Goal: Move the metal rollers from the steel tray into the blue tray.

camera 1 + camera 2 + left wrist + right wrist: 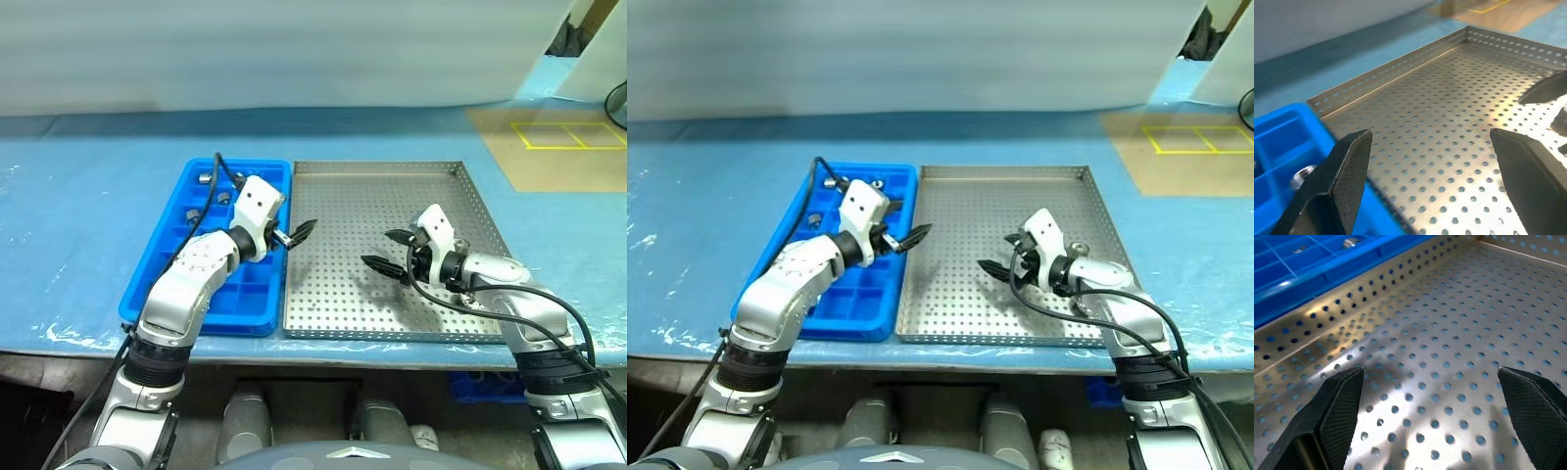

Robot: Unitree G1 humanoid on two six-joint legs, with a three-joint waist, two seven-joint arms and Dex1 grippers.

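Both tools were released and empty: the left tool (298,233) over the seam between the trays, the right tool (390,251) above the steel tray (333,294). Some metal rollers (207,178) lay in the blue tray (147,294), toward its 12 o'clock end, others still in the steel tray. Judged dense, rigid and slippery; grip across the curved sides.

No text, label or number can be read anywhere.

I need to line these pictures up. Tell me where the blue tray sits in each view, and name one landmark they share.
Left eye view: blue tray, left of the steel tray.
Right eye view: blue tray, again left of it.
Left wrist view: blue corner.
Right wrist view: blue strip.
Shared landmark: the steel tray's perforated rim beside the blue tray.
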